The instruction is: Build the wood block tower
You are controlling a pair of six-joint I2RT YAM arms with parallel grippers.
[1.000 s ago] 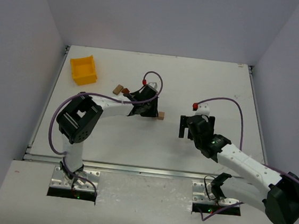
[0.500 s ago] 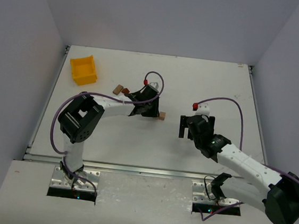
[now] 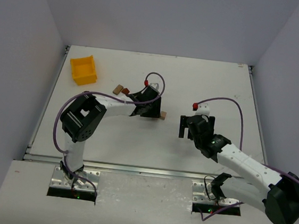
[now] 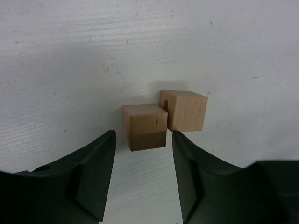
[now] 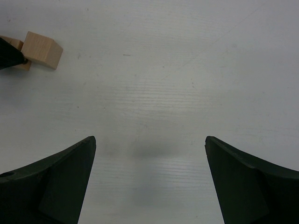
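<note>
A small tan wooden cube [image 4: 145, 127] is seen between the jaws of the left gripper [image 4: 144, 136], which are narrowly parted: a slim gap is left between the cube and each jaw. The cube is resting on the white counter [image 4: 70, 56]. A second tan wooden cube [image 4: 185, 110] is set against its far corner. The jaws of the right gripper [image 5: 150, 140] are spread wide nearby, with nothing between them. A yellow plastic bin [image 3: 84, 69] and two more small blocks [image 3: 120, 89] are found well to the left.

White table [image 3: 205, 86]; plain grey walls [image 3: 165, 17] on 3 sides.
</note>
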